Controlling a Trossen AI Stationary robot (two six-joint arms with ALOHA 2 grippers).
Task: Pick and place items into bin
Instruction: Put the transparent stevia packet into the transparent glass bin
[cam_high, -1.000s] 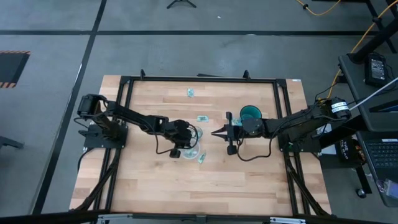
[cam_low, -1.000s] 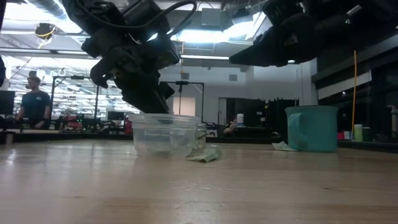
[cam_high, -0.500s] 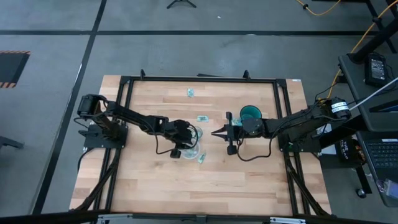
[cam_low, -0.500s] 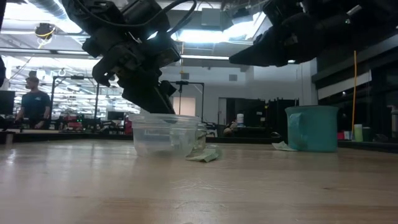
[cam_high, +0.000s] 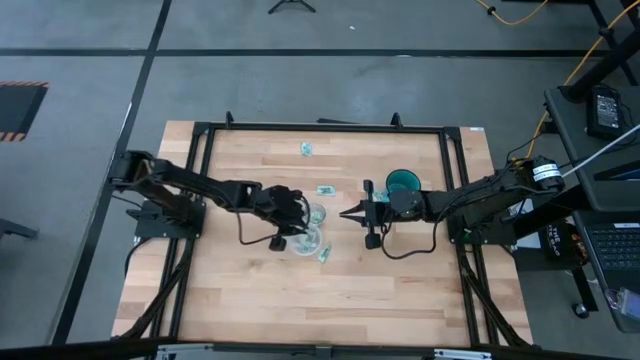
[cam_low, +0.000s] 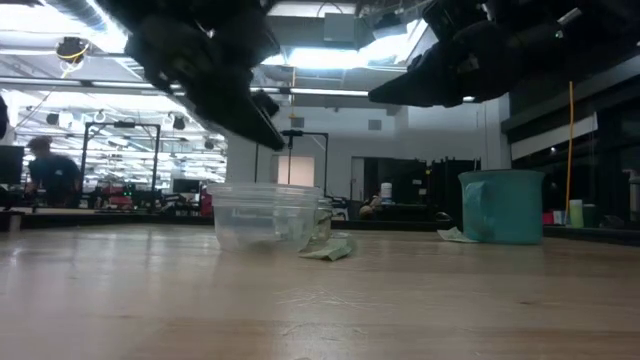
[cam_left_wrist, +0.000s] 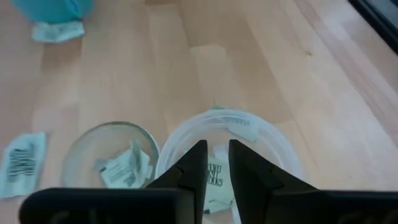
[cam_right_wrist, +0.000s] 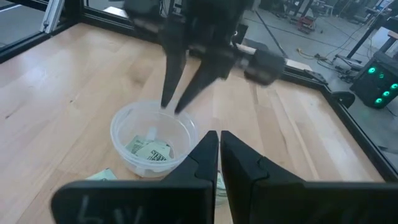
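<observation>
The clear round bin (cam_high: 312, 243) stands mid-table with several teal-and-white packets (cam_right_wrist: 152, 149) lying in it. My left gripper (cam_left_wrist: 216, 152) hovers open just above the bin's mouth, tilted down, nothing between its fingers; it also shows in the right wrist view (cam_right_wrist: 173, 106). My right gripper (cam_high: 352, 213) hangs shut and empty to the bin's right. Loose packets lie flat on the table: one against the bin's near side (cam_high: 325, 255), one by the mug (cam_high: 326, 190), one at the far edge (cam_high: 306, 149).
A teal mug (cam_high: 403, 182) stands right of centre, behind my right gripper. A clear round lid or dish (cam_left_wrist: 93, 149) lies beside the bin with a packet (cam_left_wrist: 124, 168) at it. A black frame (cam_high: 320, 127) rims the table. People stand in the room beyond.
My left gripper has risen out of the bin's mouth; it now hangs clear above the rim. The bin and the packets have stayed in place.
</observation>
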